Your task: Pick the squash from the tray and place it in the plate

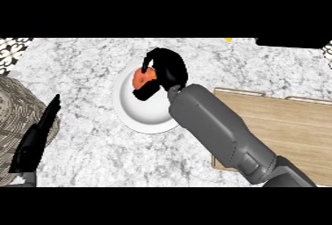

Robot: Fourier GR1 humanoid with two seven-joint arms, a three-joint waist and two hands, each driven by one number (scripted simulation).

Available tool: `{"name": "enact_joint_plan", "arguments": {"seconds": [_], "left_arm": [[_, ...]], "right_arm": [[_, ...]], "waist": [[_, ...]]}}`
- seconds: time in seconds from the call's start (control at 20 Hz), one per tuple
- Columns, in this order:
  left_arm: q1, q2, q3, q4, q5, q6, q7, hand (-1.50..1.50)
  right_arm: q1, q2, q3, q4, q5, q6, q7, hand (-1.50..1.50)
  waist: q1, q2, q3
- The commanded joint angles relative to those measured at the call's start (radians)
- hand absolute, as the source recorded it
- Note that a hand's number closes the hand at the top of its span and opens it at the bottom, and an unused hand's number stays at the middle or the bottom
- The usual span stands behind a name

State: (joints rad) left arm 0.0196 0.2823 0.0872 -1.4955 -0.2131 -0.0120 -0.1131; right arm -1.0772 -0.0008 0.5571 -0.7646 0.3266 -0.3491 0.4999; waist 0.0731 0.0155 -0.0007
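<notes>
An orange squash [141, 79] is held over the upper part of the white plate [146, 115] on the marble counter. My right hand [165, 70] curls round it, thumb and fingers wrapping its top and lower side, hiding part of it. Whether the squash touches the plate I cannot tell. The wooden tray [285, 127] lies at the right, partly covered by my right forearm. My left hand [35, 140] rests open at the left edge, fingers pointing up.
A woven basket-like object [16, 114] sits at the far left, behind my left hand. A black object [292, 42] and a small yellow thing [228, 39] show at the counter's far edge.
</notes>
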Motion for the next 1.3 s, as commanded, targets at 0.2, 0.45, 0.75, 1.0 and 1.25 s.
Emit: {"name": "enact_joint_plan", "arguments": {"seconds": [0.2, 0.45, 0.75, 1.0, 1.25], "left_arm": [[0.013, 0.004, 0.008, 0.006, 0.004, -0.017, -0.024, 0.0], [0.014, 0.002, 0.012, -0.021, 0.016, -0.025, 0.011, 0.0], [0.038, -0.001, 0.043, -0.015, 0.009, 0.005, 0.0, 0.0], [0.068, 0.025, 0.073, 0.0, 0.041, -0.035, -0.021, 0.0], [0.074, -0.03, 0.036, -0.016, 0.006, -0.001, -0.022, 0.0]], "right_arm": [[-0.044, 0.001, 0.103, 0.106, -0.182, -0.178, -0.067, -1.5], [-0.031, 0.001, -0.014, 0.063, -0.245, -0.376, -0.168, -1.5], [0.04, -0.016, -0.165, 0.075, -0.289, -0.426, -0.279, -1.5], [0.217, -0.137, -0.314, -0.093, -0.44, -0.286, -0.519, -1.5], [0.322, -0.2, -0.38, -0.172, -0.483, -0.153, -0.645, -1.5]], "waist": [[0.008, 0.0, 0.0], [-0.004, -0.004, 0.002], [-0.054, -0.012, 0.002], [-0.069, -0.013, 0.003], [-0.073, -0.016, 0.001]]}}
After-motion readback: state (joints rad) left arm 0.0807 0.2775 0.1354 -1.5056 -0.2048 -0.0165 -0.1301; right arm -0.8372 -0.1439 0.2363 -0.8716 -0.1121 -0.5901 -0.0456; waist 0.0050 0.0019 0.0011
